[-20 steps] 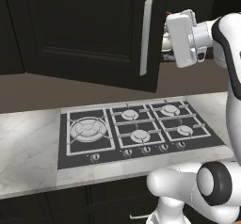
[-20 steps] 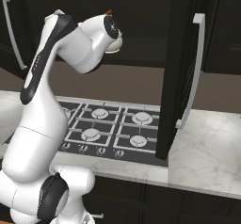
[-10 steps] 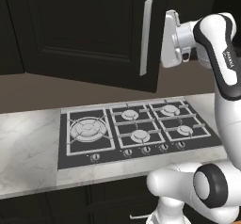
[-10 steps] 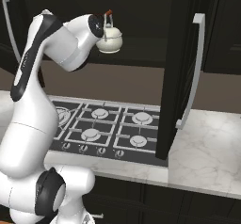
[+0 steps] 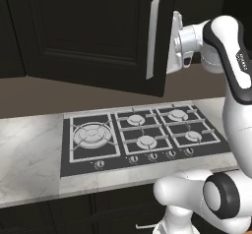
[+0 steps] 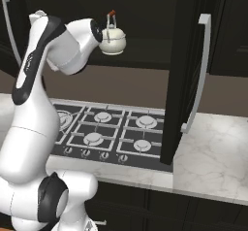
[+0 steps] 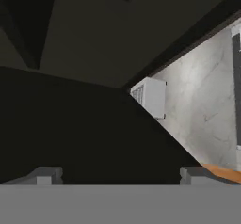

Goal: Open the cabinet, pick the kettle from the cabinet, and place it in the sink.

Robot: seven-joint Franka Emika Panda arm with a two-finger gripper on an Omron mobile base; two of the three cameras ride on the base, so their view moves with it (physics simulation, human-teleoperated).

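Note:
The cabinet's (image 6: 145, 11) interior stands open, its door (image 6: 186, 70) swung out towards me with a long silver handle (image 6: 201, 74). The cream kettle (image 6: 112, 41) sits upright on the cabinet's shelf, its wire handle topped by a reddish bar. My white wrist (image 6: 94, 33) is close to the kettle's left side, apart from it. In the left base view my hand (image 5: 178, 45) pokes out just past the open door's (image 5: 98, 31) edge. My gripper (image 7: 117, 177) is open with nothing between its fingertips (image 7: 44, 176); an orange-brown strip (image 7: 221, 173) lies beside the right one. The sink is out of view.
A black gas hob (image 5: 142, 134) lies in the white marble counter (image 6: 213, 152) right under the cabinet. The open door hangs over the hob's right end in the right base view. The hand view shows a small white box (image 7: 150, 96) on the marble far below.
My arm has swung left with the elbow out, uncovering the kettle in the right base view. The hand has shifted towards the door's edge. Kettle and door have stayed put.

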